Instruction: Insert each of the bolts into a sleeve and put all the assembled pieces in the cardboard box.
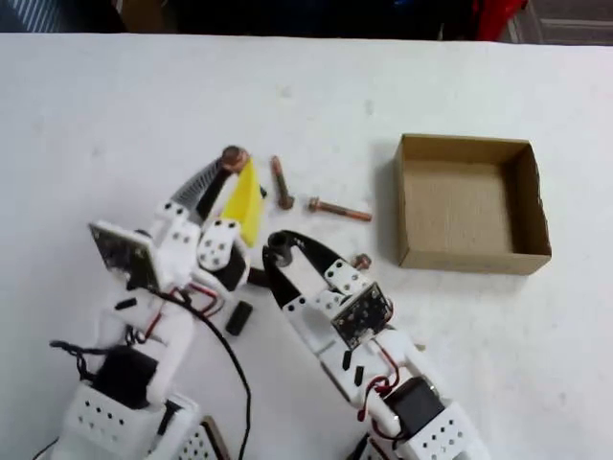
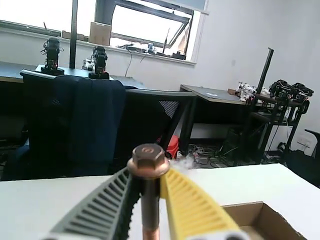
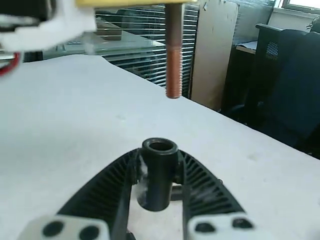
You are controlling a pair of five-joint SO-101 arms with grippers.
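My left gripper [image 1: 233,165], with one grey and one yellow finger, is shut on a copper bolt [image 1: 233,155] held upright, head up [image 2: 148,159]. My right gripper [image 1: 279,253], with black fingers, is shut on a black sleeve [image 3: 159,172] standing upright with its bore facing up. In the right wrist view the held bolt's threaded shank [image 3: 174,50] hangs above and a little beyond the sleeve, apart from it. Two more copper bolts [image 1: 282,182] [image 1: 340,208] lie on the table between the arms and the cardboard box [image 1: 466,142], which is open and holds nothing.
A loose black sleeve [image 1: 239,317] lies on the table between the two arms. A small copper piece [image 1: 361,261] shows beside the right arm. The box's corner [image 2: 250,207] also shows past the yellow finger [image 2: 192,205]. White tabletop stretches to the far left and back.
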